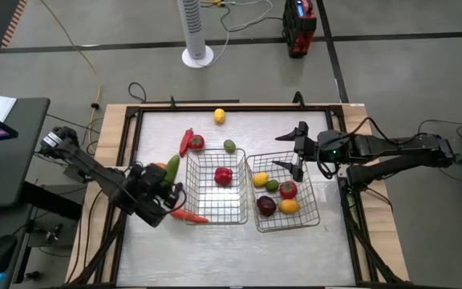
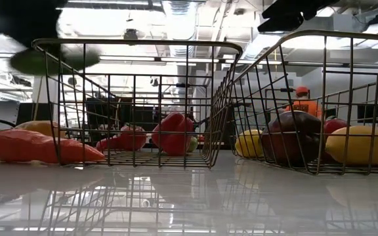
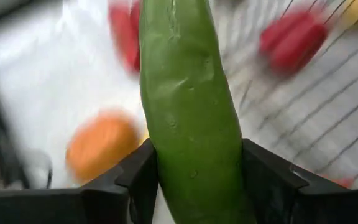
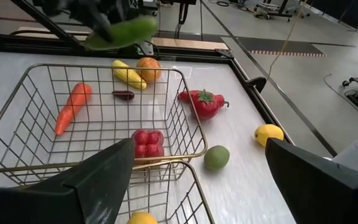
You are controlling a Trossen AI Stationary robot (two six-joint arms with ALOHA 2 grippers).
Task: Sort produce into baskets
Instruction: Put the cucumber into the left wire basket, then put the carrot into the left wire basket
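Note:
My left gripper (image 1: 167,183) is shut on a green cucumber (image 1: 172,167) in the air by the left rim of the left wire basket (image 1: 195,189). That basket holds one red pepper (image 1: 224,175). The right basket (image 1: 311,210) holds a lemon (image 1: 260,179), a lime (image 1: 272,185), a red tomato (image 1: 288,189), a dark plum (image 1: 266,206) and another lemon (image 1: 289,205). My right gripper (image 1: 295,150) is open and empty over the right basket's far rim. An orange carrot (image 1: 189,215) lies on the table by the left basket's near left corner. My left gripper pinches the cucumber between its two fingers (image 3: 138,180), across its long sides near one end (image 3: 194,168). The cucumber runs on lengthwise ahead of the fingers. It is lifted clear of table and basket, as the right wrist view (image 4: 120,32) shows.
Loose on the table beyond the baskets lie a red pepper (image 1: 191,142), a lime (image 1: 228,146) and a lemon (image 1: 219,116). An orange fruit (image 4: 148,67), a yellow piece (image 4: 129,76) and a small dark piece (image 4: 123,94) lie left of the left basket.

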